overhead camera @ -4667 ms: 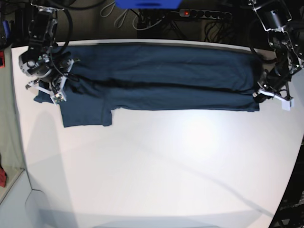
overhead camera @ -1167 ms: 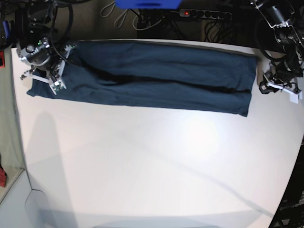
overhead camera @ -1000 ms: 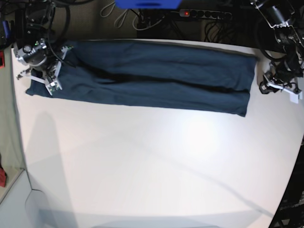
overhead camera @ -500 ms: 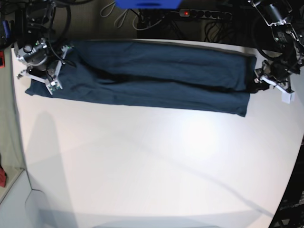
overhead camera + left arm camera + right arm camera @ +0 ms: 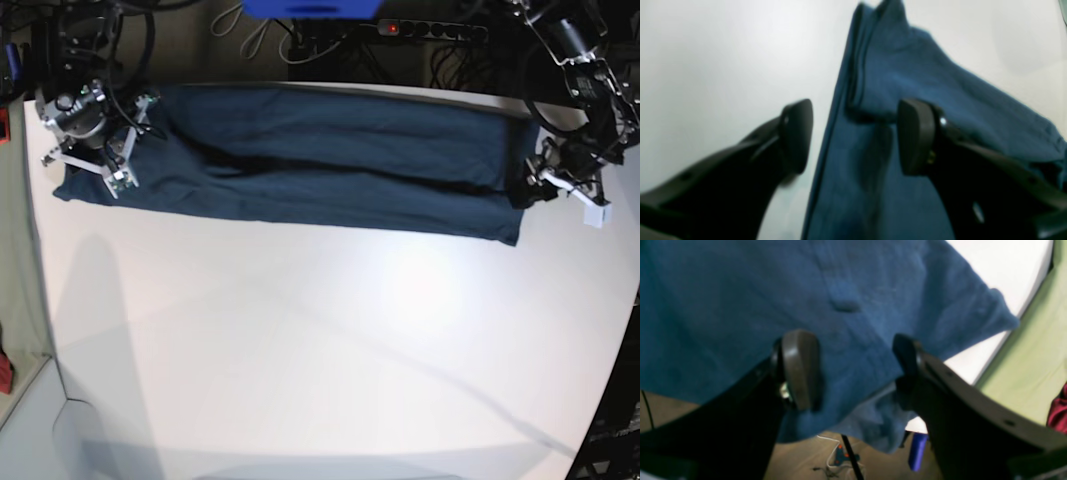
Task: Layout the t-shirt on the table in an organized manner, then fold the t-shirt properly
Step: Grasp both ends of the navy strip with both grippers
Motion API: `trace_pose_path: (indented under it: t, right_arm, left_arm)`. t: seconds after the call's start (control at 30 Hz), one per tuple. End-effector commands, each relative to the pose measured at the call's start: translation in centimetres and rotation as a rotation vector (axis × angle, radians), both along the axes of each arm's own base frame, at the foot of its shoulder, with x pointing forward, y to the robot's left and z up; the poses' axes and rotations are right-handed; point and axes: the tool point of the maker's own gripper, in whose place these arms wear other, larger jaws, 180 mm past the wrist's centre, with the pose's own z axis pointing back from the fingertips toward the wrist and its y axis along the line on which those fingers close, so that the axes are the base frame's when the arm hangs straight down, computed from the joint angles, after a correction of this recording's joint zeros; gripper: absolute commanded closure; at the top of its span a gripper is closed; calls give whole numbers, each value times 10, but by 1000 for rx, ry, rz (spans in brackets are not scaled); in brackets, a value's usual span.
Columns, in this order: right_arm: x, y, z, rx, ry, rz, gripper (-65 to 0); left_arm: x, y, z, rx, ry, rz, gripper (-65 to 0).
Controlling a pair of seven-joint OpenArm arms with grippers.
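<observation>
T-shirt (image 5: 340, 150) fabric, dark navy, is lying along the far part of the white table (image 5: 330, 350), stretching from side to side in a long, flattened band. The table's wide near part is showing bare white. On the shirt's top layer, a long edge is running lengthwise, with a narrower strip of cloth lying on the near side of it.

The right gripper (image 5: 853, 363) is hovering at the shirt's end on the base view's left, its fingers standing wide apart with cloth spreading between and beneath them. Close to that gripper, the shirt's edge is looking uneven, one corner pointing outward and another portion hanging past the table's edge above the floor.

The left gripper (image 5: 857, 133) is sitting at the shirt's opposite end, its fingers parted as well. One finger is standing just outside the shirt's side edge, over the white surface, while the other is over the cloth; whether either is touching the fabric, I cannot tell. Between them, the shirt's side border is running fairly straight, with a folded flap lying over the layer below. A pale green cloth (image 5: 1023, 360) is hanging beside the table near the right gripper.
</observation>
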Motion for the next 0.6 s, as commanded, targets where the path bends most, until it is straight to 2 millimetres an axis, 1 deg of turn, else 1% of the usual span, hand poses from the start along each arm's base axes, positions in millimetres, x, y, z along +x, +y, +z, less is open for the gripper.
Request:
trace_pose_path:
  t: [0.0, 0.07, 0.17, 0.27, 0.47, 0.57]
  right_arm:
    - [7, 0, 7, 0, -31, 6, -367]
    - [6, 0, 6, 0, -29, 7, -367]
    - [6, 0, 6, 0, -29, 7, -367]
    - [6, 0, 6, 0, -29, 7, -367]
    - [7, 0, 7, 0, -31, 7, -367]
    - [7, 0, 7, 0, -31, 6, -367]
  left_arm:
    - [3, -1, 0, 10, 10, -16, -390]
    - [2, -5, -7, 20, 39, -34, -390]
    - [1, -7, -14, 55, 71, -58, -389]
    - [-5, -12, -22, 62, 100, -64, -387]
    - [-25, -10, -35, 85, 161, -72, -386]
    - [-26, -10, -36, 85, 165, -74, -385]
